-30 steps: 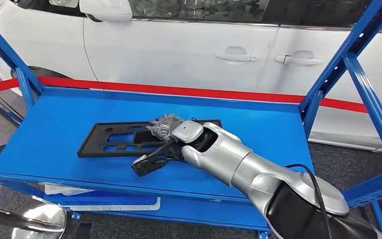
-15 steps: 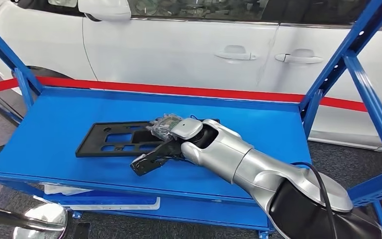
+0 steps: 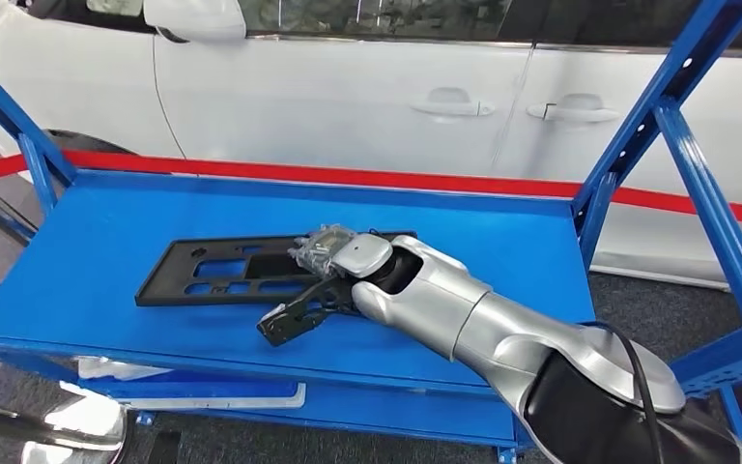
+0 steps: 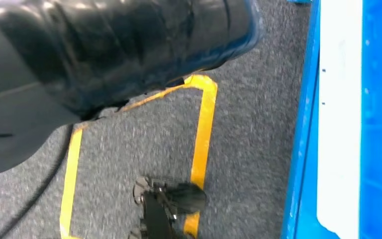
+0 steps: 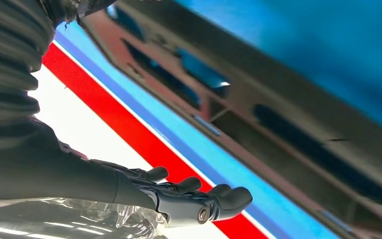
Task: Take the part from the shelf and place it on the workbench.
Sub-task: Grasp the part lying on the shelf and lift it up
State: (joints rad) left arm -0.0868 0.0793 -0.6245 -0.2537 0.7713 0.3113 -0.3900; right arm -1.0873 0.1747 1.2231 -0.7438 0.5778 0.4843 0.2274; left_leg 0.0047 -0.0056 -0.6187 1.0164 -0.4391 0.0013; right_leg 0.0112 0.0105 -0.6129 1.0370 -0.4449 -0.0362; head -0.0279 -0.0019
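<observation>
The part (image 3: pixel 214 272) is a flat black plastic panel with several cut-outs, lying on the blue shelf (image 3: pixel 97 242). My right hand (image 3: pixel 321 274) reaches in over the panel's right end. Its plastic-wrapped fingers (image 3: pixel 317 246) stretch above the panel, and the dark wrist-camera bracket sticks out on the near side over the shelf. In the right wrist view the fingers (image 5: pixel 199 199) are extended and stand apart from the part (image 5: pixel 278 134), with nothing held between them.
Blue uprights (image 3: pixel 705 203) frame the shelf on the right, with another (image 3: pixel 29 155) on the left. A white car (image 3: pixel 348 97) with a red band (image 3: pixel 348 177) in front of it stands behind. A white sheet (image 3: pixel 203 394) lies on the lower shelf. Yellow tape (image 4: pixel 201 134) marks the grey floor.
The whole picture has shifted slightly left, so the camera moved. My right hand keeps its pose over the part, and the part still lies flat on the shelf.
</observation>
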